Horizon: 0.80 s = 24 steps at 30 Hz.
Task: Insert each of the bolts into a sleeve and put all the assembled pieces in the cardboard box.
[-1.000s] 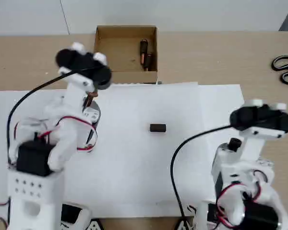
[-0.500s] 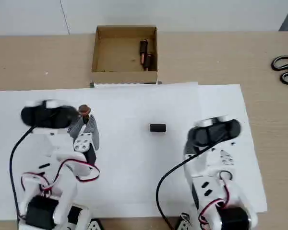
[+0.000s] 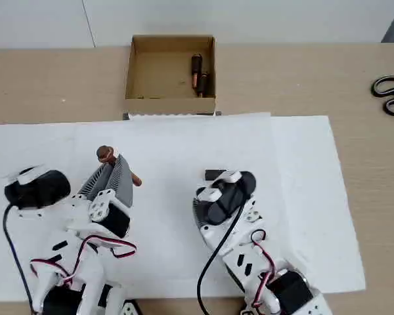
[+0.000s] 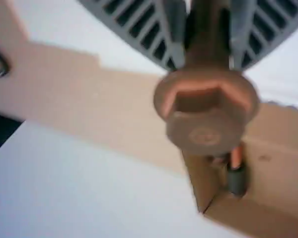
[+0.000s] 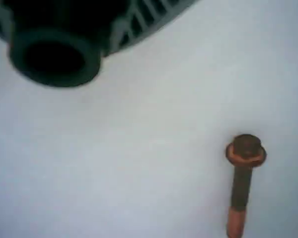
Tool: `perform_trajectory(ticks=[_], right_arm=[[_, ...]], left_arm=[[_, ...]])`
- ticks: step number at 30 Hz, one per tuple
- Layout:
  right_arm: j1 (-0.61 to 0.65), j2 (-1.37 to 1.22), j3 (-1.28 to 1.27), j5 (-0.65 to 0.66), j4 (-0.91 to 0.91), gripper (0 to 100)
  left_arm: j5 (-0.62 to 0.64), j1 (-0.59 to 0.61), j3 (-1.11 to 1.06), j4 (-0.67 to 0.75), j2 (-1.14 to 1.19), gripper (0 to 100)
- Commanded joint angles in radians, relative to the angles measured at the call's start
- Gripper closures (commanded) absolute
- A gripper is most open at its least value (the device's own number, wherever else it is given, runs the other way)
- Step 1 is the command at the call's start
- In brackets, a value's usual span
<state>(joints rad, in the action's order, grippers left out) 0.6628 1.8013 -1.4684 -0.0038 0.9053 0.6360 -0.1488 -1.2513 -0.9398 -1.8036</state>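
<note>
My left gripper (image 3: pixel 111 172) is shut on a copper bolt (image 3: pixel 106 155) above the left part of the white paper; the hex head (image 4: pixel 206 111) sticks out past the grey fingers (image 4: pixel 139 29). A short copper end (image 3: pixel 136 179) shows beside that gripper. My right gripper (image 3: pixel 218 184) holds a black sleeve (image 3: pixel 214 174) near another one mid-paper, and the sleeve's open end (image 5: pixel 54 57) shows at its tip. Another bolt (image 5: pixel 241 181) lies flat on the paper. The cardboard box (image 3: pixel 138 72) stands at the back with assembled pieces (image 3: pixel 197 72) inside.
White paper (image 3: pixel 302 170) covers the table in front of the box. Scissors (image 3: pixel 391 94) lie on the bare wood at the far right. The box's corner and one piece (image 4: pixel 236 171) appear beyond the held bolt.
The left arm drew back from beside the box toward the near edge, bolt still held. The right arm swung from the right side toward the left arm, holding a black sleeve.
</note>
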Motion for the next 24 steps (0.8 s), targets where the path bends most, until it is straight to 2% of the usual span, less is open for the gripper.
perform_trajectory(ticks=[1, 3, 11, 24], right_arm=[[0.065, 0.01, -0.029, 0.012, -0.108, 99.5], [0.097, 0.01, -0.051, 0.031, -0.14, 99.5], [0.13, 0.01, -0.104, 0.104, -0.223, 99.5], [0.177, 0.01, -0.08, 0.104, -0.222, 99.5]], left_arm=[[0.046, -0.008, -0.001, 0.038, -0.003, 99], [0.083, -0.018, -0.001, 0.038, -0.003, 99], [0.095, -0.232, -0.001, 0.04, -0.003, 99], [0.094, -0.249, -0.056, 0.038, -0.003, 99]])
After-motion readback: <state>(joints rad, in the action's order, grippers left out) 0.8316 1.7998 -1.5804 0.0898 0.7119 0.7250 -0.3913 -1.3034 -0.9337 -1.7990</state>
